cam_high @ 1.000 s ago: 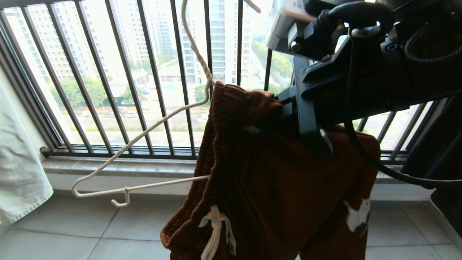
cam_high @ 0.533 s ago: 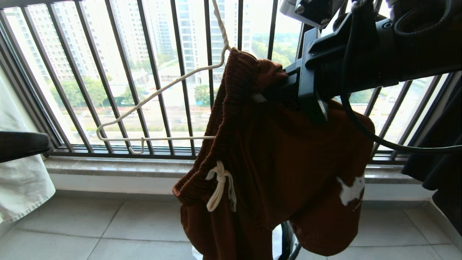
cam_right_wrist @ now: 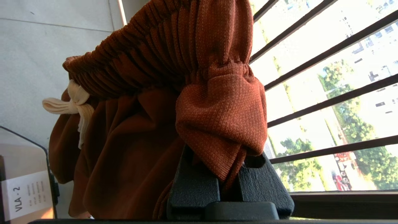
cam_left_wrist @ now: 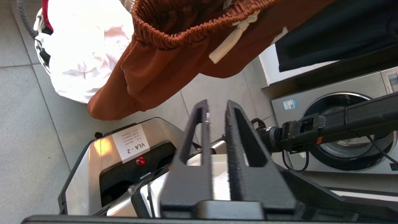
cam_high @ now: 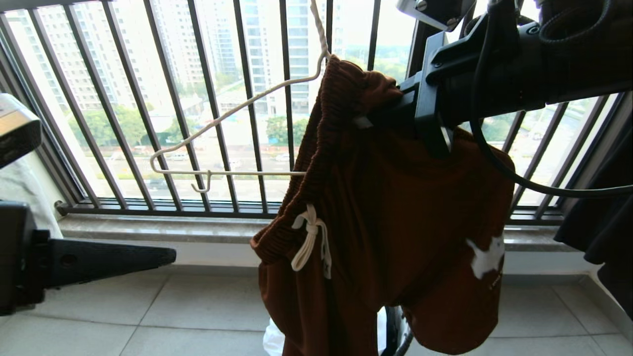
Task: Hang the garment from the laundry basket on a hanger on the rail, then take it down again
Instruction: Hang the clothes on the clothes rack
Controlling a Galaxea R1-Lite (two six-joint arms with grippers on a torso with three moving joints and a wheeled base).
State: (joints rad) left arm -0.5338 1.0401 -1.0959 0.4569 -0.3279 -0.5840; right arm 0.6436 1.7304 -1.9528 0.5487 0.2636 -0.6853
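Shorts (cam_high: 395, 222) of rust-brown cloth hang high before the black window railing (cam_high: 212, 99), threaded over one arm of a thin cream hanger (cam_high: 232, 143) whose other arm juts bare toward the robot's left. The right gripper (cam_right_wrist: 228, 183) is clamped tight on a bunched fold of the ribbed waistband, carrying shorts and hanger together; its arm crosses the upper right of the head view. The white drawstring (cam_high: 310, 237) dangles at the front, and a small white print (cam_high: 487, 257) shows on one leg.

The step in hand looks like the hanging itself: the hanger's long neck runs out of the top of the picture, so whether its hook sits on the rail cannot be told, and the rail itself is out of sight. Next, the free side of the waistband needs to be taken by the left gripper and brought over the hanger's bare arm; the lopsided load may tip the hanger.

The left gripper (cam_left_wrist: 214, 109) sits low at the left, its fingers a narrow slit apart and holding nothing, pointed toward the shorts, below the bare end of the hanger. Below the shorts, the laundry basket (cam_left_wrist: 42, 46) stands on the tiled floor (cam_high: 148, 321), still with pale washing in it.
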